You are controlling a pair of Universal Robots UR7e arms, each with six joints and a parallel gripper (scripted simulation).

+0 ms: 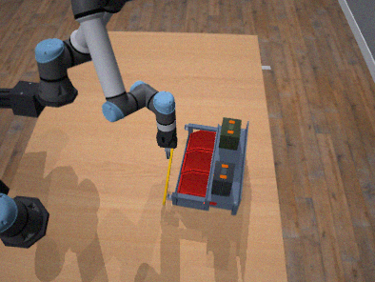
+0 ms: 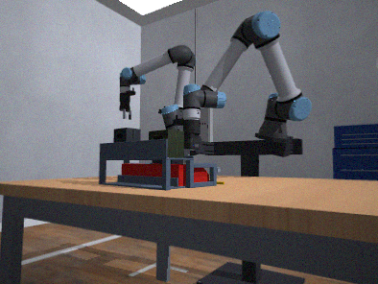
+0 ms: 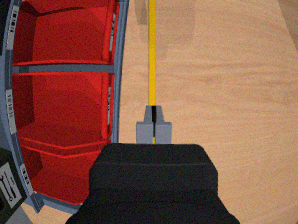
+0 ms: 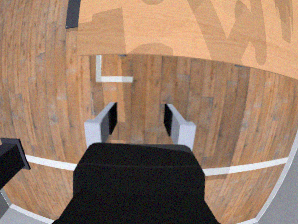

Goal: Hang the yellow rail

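The yellow rail [image 1: 167, 178] [image 3: 152, 50] [image 2: 220, 182] lies lengthwise on the table, in front of the red bins [image 1: 195, 162] [image 3: 65, 107] and beside the shelf. The two grey hooks [image 1: 187, 127] [image 1: 169, 196] are at the ends of the shelf's front. My left gripper [image 1: 167, 157] [image 3: 153, 115] is shut, its tips pressed together over the line of the rail. It appears to stand above the rail with nothing between the fingers. The exact gap is hard to tell, and the shelf hides the tips in the exterior view. My right gripper [image 2: 127, 116] [image 4: 140, 113] is open and empty, high up.
The grey-blue shelf [image 1: 191, 207] [image 2: 134, 150] stands on the table [image 1: 143, 57] with the bins upright in it. A green box [image 1: 230, 138] and a dark box [image 1: 222, 186] stand at its rear part. The right gripper is over the floor [image 4: 145, 90], off the table edge.
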